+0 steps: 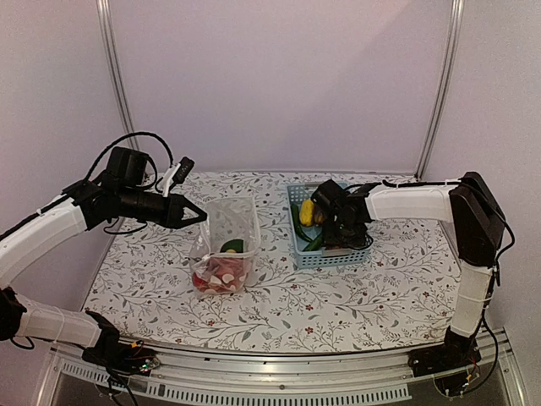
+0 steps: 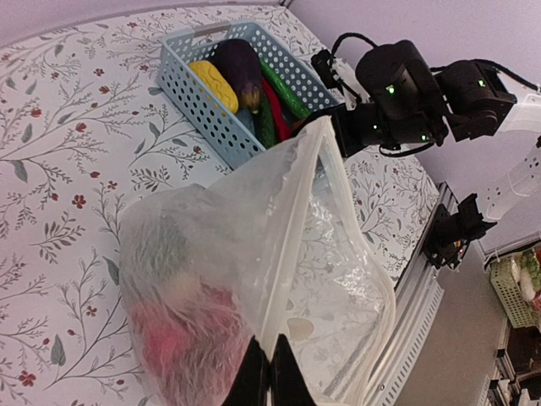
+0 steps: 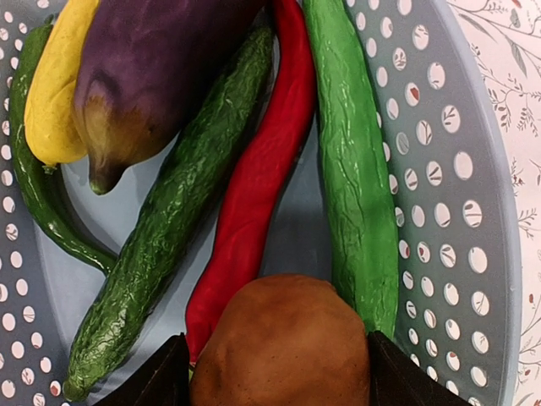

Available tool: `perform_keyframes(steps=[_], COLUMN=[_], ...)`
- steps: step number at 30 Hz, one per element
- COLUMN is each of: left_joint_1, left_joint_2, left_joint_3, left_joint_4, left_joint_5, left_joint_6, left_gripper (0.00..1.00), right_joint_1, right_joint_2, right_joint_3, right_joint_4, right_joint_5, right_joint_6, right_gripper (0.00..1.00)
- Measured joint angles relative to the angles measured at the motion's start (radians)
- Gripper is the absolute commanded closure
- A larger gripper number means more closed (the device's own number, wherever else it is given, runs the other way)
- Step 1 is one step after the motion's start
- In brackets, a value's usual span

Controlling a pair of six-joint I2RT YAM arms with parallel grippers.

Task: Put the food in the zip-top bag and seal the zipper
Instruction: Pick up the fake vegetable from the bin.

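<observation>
Watching the table (image 1: 380,296): the zip-top bag (image 1: 226,245) stands mid-table with red food (image 2: 182,338) already in its bottom. The left gripper (image 2: 270,372) is clamped tight on its rim, holding the mouth up. The basket (image 1: 338,258) sits just right of it. Down inside is the right gripper (image 3: 279,381), jaws wide either side of the potato (image 3: 279,330); pinched yet, can't tell. Squeeze centred, lift straight above the basket wall, leave the touching chili (image 3: 262,169) behind. Only a short gap to cross to the bag.
</observation>
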Motion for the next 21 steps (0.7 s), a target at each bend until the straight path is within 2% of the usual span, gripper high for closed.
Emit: perform_keyframes(steps=[13,21], left_joint_1=[0.0,0.0], left_joint_2=[0.0,-0.001], left_joint_3=[-0.002,-0.003], left_joint_4=[0.0,0.0], left_joint_5=[-0.001,-0.003], left_joint_6=[0.0,0.0], left_gripper=[1.0,1.0], right_joint_1=[-0.001,-0.001], right_joint_2=[-0.024,-0.179], right_joint_3=[-0.006,-0.028], right_joint_4=[-0.003,0.015], right_joint_5=[0.021,0.019], right_joint_6=[0.013,0.002], right_gripper=[0.37,0.38])
